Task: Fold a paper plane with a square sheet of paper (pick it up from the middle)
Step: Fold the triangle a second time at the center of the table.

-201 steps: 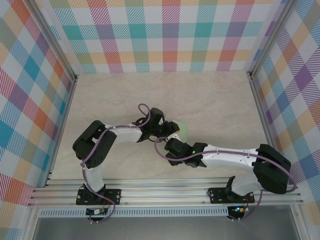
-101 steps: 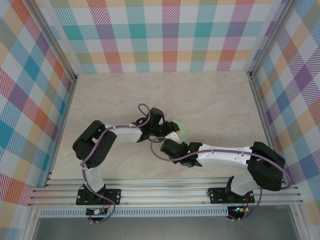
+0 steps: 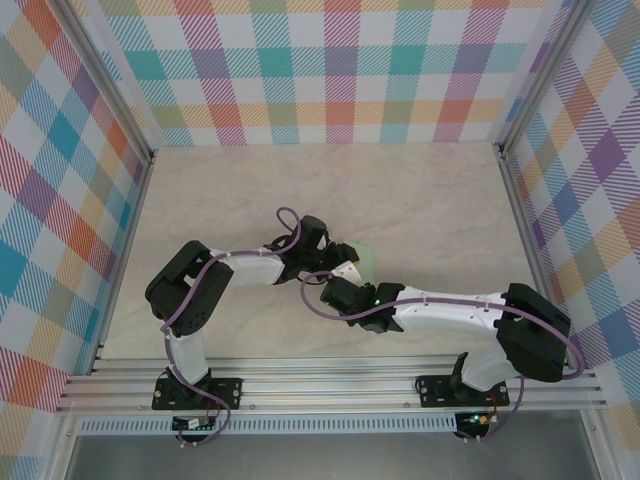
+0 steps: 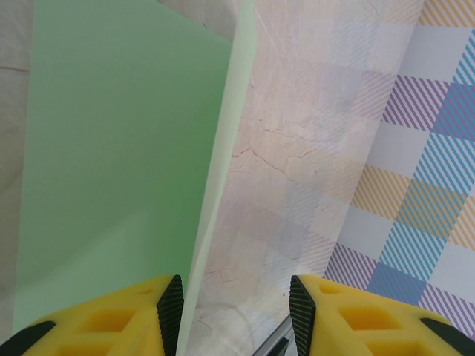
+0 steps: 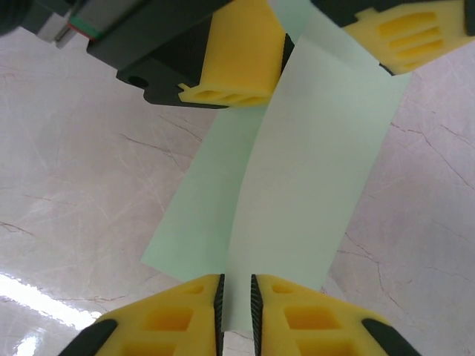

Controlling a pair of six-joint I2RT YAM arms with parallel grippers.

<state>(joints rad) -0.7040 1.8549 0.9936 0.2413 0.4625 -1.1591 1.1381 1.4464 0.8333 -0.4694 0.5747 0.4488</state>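
The paper (image 3: 368, 262) is pale green and sits about the middle of the table (image 3: 430, 200), well clear of every edge; from above, just a rounded sliver of it shows past the two wrists that meet over it. The left gripper (image 3: 338, 262) reaches in from the left side; the right gripper (image 3: 336, 288) comes from the near right, just beside it.

In the right wrist view the paper (image 5: 312, 185) is a long bowed strip with a second, greener layer showing along its left side; it rises off the table rather than lying flat. The right gripper (image 5: 237, 285) has its yellow fingers (image 5: 148, 326) drawn in to a thin slit, and the paper's near edge shows behind that slit, not yet nipped. The far end of the strip runs up between the fingers of the left gripper (image 5: 297, 33).

In the left wrist view the left gripper (image 4: 235, 285) stands roughly half open (bare table shows between its fingers); the paper (image 4: 119, 148) fills the left side, its paler folded edge running down just inside the left finger (image 4: 111, 315); whether that pad touches it I cannot tell.
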